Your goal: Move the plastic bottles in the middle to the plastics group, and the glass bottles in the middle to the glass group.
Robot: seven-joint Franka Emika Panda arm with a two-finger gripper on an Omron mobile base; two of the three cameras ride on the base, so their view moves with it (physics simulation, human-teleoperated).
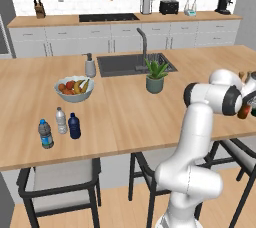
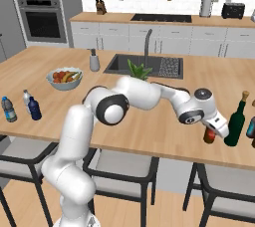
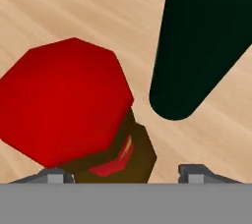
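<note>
The tool (image 2: 213,134) hangs at the right end of the wooden surface (image 2: 149,121), directly over the amber-brown bottle with the red cap (image 2: 209,136). In the hand view the red cap (image 3: 64,102) sits just ahead of the two finger tips (image 3: 49,175), which stand apart to either side of the bottle's body with a gap between them wider than the bottle. The jaws look spread, not clamped, so the bottle appears to stand on its own on the surface rather than hang from the tool.

Its place makes sense: it stands just beside the tall dark green bottle (image 2: 236,120), and another dark bottle (image 2: 251,127) shows at the picture's edge further right. This looks like the glass group, so the amber bottle is probably being set down where it belongs, close to the others but not touching the green one.

At the far left end, the navy-blue bottle (image 1: 74,126) stands right next to the greyish clear bottle with the white cap (image 1: 61,121) and near the blue-capped water bottle (image 1: 45,134); that reads as the plastics group, well apart from the glass. A fruit bowl (image 1: 74,89) and a potted plant (image 1: 155,75) sit between the two groups.
</note>
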